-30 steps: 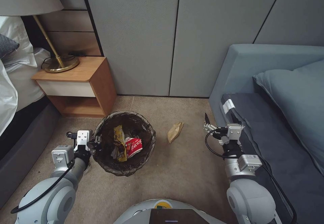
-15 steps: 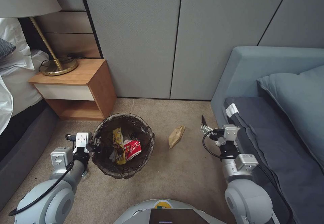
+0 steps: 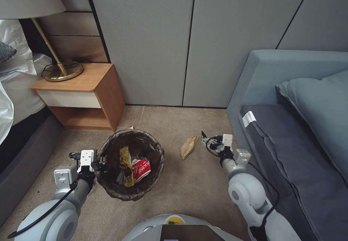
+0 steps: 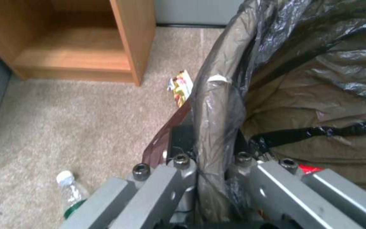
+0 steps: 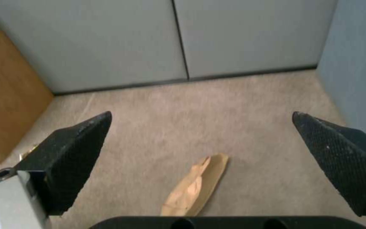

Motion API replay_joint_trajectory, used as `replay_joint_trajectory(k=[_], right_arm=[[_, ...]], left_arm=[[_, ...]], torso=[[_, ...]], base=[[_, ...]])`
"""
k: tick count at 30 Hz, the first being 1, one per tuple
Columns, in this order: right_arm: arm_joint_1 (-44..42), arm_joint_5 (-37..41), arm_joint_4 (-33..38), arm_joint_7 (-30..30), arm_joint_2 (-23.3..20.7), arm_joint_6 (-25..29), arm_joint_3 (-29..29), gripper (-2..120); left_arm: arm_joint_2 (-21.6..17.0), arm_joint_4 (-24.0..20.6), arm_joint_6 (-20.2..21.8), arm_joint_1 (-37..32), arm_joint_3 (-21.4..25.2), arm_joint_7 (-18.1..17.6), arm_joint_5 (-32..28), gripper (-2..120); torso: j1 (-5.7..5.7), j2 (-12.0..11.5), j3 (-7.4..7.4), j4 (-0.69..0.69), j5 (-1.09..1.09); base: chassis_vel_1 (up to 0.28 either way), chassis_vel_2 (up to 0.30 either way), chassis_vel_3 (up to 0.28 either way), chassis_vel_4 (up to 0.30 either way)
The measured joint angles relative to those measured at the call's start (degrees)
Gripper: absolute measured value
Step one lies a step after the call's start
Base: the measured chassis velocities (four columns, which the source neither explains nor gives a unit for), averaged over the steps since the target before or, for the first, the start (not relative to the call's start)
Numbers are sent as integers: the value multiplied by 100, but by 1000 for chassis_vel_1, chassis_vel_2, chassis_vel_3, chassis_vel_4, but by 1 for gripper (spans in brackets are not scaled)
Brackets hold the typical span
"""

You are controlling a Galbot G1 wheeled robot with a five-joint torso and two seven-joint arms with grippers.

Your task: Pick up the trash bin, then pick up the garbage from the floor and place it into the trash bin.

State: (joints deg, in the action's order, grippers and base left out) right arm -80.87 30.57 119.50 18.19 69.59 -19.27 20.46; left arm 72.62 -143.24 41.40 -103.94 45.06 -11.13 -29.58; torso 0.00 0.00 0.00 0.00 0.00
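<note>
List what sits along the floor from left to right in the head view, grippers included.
Left gripper clamped on the rim → trash bin → brown paper scrap → right gripper, open beside the scrap → sofa.

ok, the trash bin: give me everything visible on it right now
The trash bin is a small round bucket lined with a dark, see-through bag folded over its rim. It hangs upright above the carpet before the wooden nightstand. Inside lie a yellow wrapper, a red-and-white packet and other scraps. The left gripper is shut on its near-left rim, bag film pinched between the fingers. A brown paper scrap lies apart on its right.
</note>
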Motion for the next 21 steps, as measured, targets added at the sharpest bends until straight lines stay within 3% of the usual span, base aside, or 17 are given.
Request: replay_joint_trajectory(k=[9, 12, 21], right_arm=[[828, 333, -1187, 10, -6, -36, -541, 100], [1559, 948, -1902, 158, 151, -172, -1013, 100], [2068, 1303, -2761, 332, 378, -232, -1295, 100]], left_arm=[[19, 0, -1, -118, 40, -21, 41, 2], [-20, 0, -21, -212, 81, -26, 106, 2], [-16, 0, -41, -251, 87, -25, 163, 2]], torso=[[0, 0, 0, 0, 0], [0, 0, 1, 1, 0], [0, 0, 1, 0, -1]], base=[[0, 0, 0, 0], [0, 0, 0, 0], [0, 0, 0, 0]])
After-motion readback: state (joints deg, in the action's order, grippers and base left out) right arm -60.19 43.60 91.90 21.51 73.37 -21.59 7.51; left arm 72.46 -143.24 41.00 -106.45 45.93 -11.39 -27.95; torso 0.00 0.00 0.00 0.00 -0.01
